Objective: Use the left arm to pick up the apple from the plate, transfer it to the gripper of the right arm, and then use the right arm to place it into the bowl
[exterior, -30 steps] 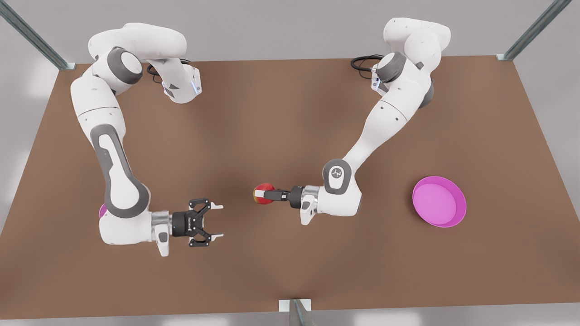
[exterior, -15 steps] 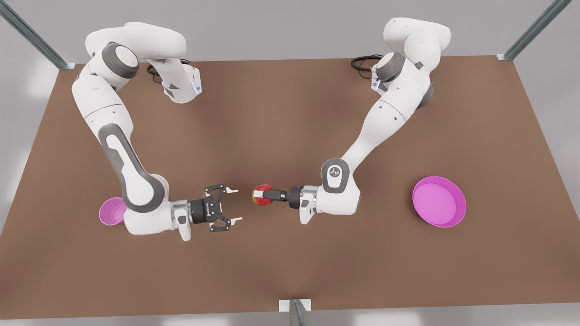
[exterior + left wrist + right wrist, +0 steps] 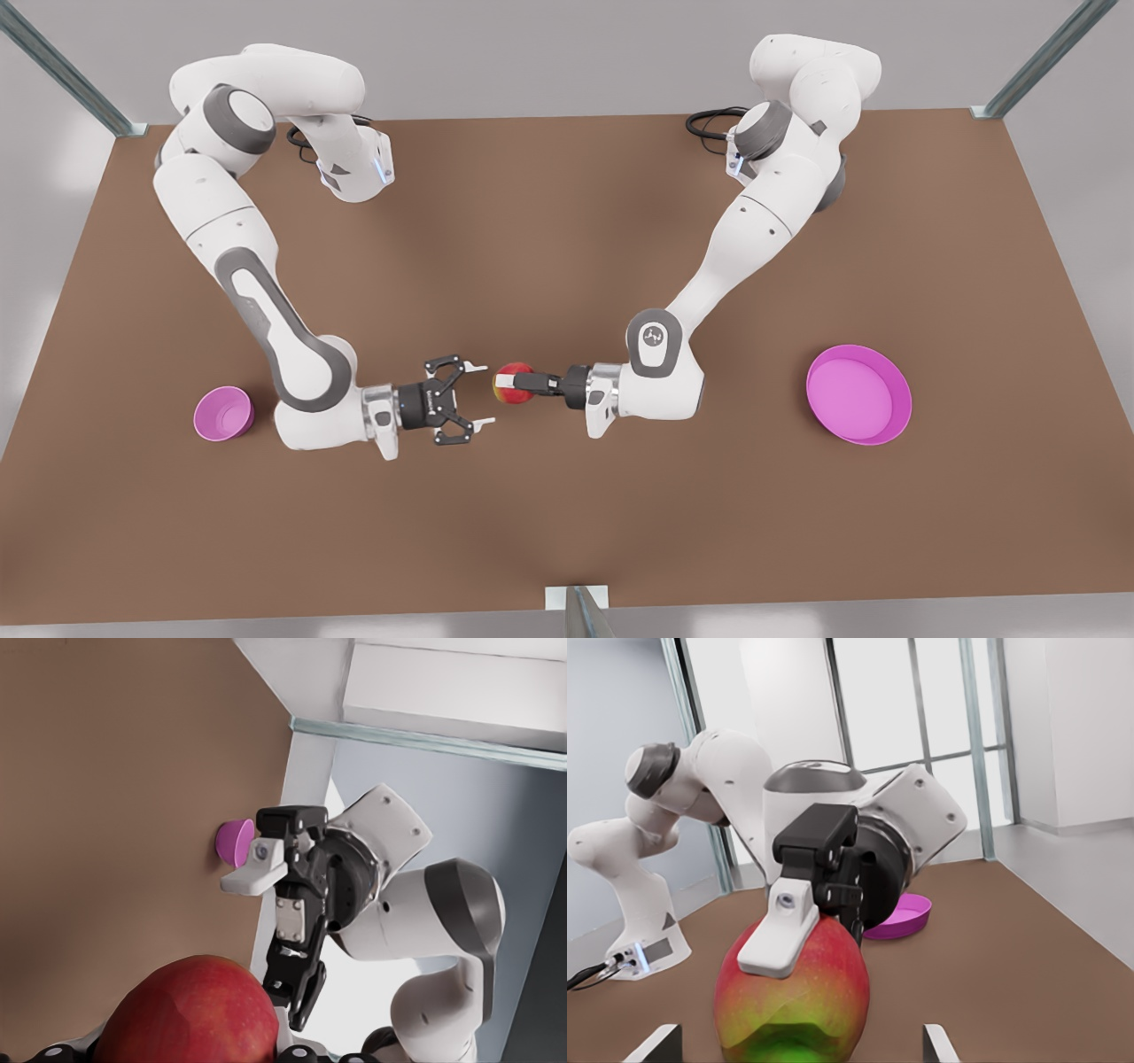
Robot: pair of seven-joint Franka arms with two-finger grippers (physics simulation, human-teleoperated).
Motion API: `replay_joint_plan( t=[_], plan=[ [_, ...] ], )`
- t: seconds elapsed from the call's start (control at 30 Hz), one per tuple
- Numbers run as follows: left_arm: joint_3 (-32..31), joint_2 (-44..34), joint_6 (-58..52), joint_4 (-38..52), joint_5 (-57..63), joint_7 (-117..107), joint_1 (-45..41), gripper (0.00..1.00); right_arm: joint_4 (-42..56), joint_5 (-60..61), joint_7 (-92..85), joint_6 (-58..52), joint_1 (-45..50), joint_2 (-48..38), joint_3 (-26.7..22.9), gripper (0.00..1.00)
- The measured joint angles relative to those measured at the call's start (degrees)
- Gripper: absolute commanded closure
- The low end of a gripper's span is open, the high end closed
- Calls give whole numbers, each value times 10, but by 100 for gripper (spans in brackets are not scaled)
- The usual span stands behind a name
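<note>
Over the middle of the bench (image 3: pixel 567 514), the left pincer (image 3: pixel 507 383) was clenched on the apple (image 3: pixel 518 372) in mid-air while the right pincer (image 3: pixel 477 394), fingers spread, had slid in from near the bowl (image 3: pixel 223 413), so handoff looked close.

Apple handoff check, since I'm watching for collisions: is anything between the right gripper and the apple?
Nothing visible. The right gripper is open and faces the apple, which the left gripper holds above the bare table.
</note>
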Motion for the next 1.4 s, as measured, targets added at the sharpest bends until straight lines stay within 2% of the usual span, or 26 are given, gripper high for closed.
replay_joint_plan(
  t=[1.1,1.17,1.4],
  plan=[
    [-1,4,30,4,0,8,-6,32,7,50,-50,37,40,39,6,0],
    [-1,4,30,4,0,8,-6,32,8,50,-51,37,40,39,6,10],
    [-1,6,31,4,-1,8,-6,32,11,53,-53,36,36,39,13,11]
  ],
)
